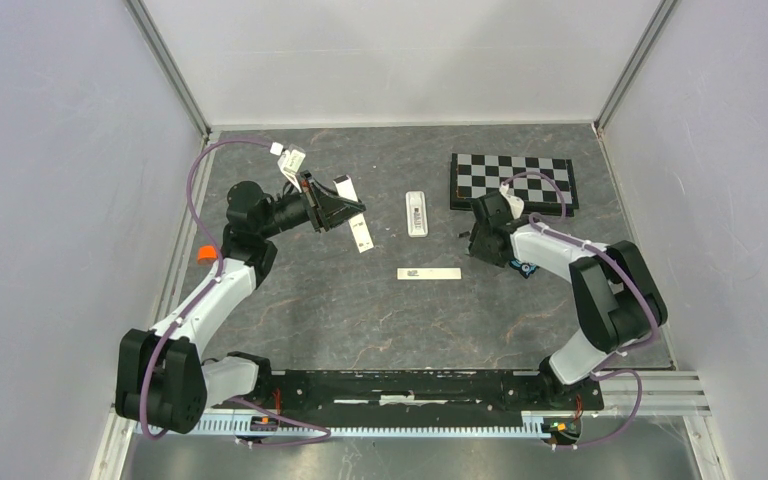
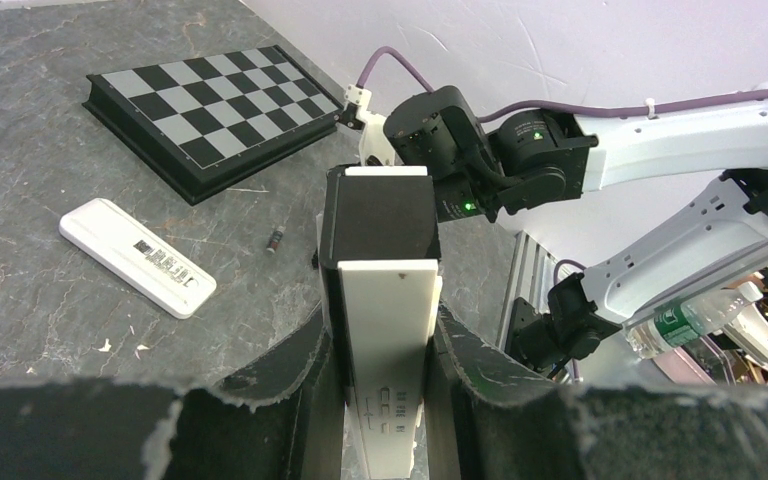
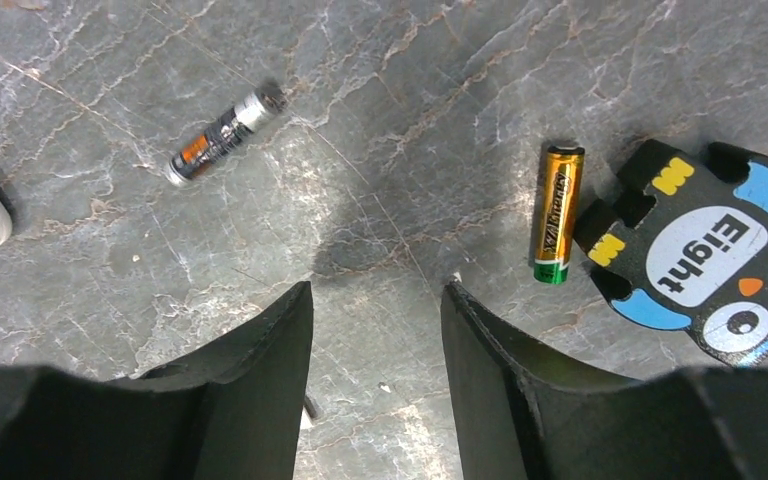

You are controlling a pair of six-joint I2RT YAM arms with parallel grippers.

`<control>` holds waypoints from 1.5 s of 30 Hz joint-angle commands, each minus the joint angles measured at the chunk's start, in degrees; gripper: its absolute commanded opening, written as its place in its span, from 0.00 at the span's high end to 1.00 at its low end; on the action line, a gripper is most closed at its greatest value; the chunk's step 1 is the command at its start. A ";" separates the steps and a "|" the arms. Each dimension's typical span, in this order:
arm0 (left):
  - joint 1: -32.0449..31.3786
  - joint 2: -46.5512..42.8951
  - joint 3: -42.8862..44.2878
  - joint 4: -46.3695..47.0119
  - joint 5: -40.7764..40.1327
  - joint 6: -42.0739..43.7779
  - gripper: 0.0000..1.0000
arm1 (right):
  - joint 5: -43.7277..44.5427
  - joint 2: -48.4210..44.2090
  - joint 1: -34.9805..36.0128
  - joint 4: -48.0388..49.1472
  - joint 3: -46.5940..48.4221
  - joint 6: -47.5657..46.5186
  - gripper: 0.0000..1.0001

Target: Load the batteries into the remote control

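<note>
Left pincer: the left gripper (image 2: 380, 335) was clamped on a long white bar (image 2: 385, 300), dark over its upper part, held up above the bench's (image 1: 310, 310) left half.
Right pincer: the right gripper (image 3: 375, 305) stood part-open and empty, aimed down at bare bench.
Batteries: the dark-and-orange battery (image 3: 225, 137) lay left of those fingers. The gold battery (image 3: 557, 213) lay right, just beside a penguin piece (image 3: 705, 255). Neither was gripped.
Remote control: the remote control (image 1: 417, 213) was the white bar held up in the left gripper. Its recess wasn't visible.
Risk one: a straight drop would likely close on nothing, since the fingers sat between the cells.
Risk two: round cells could roll away from an off-centre pinch.
Risk three: the gold cell sat tight to the penguin, so a finger might snag it.
</note>
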 commanded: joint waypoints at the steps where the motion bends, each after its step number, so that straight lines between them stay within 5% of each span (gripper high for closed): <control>1: 0.07 -0.49 0.76 3.00 1.01 1.89 0.89 | -0.04 0.30 0.84 2.81 2.69 0.33 0.44; 20: 0.34 -1.51 -0.77 -1.83 -3.86 4.54 0.89 | 13.97 16.56 1.23 -1.36 22.51 10.31 0.11; 28: 0.42 -1.93 -1.17 -2.57 -3.78 4.81 0.89 | 11.65 20.91 1.95 1.18 24.11 10.11 0.08; 45: 0.43 -2.14 -1.84 -2.98 -4.31 5.20 0.89 | 11.71 18.78 3.18 -3.81 20.93 9.04 0.56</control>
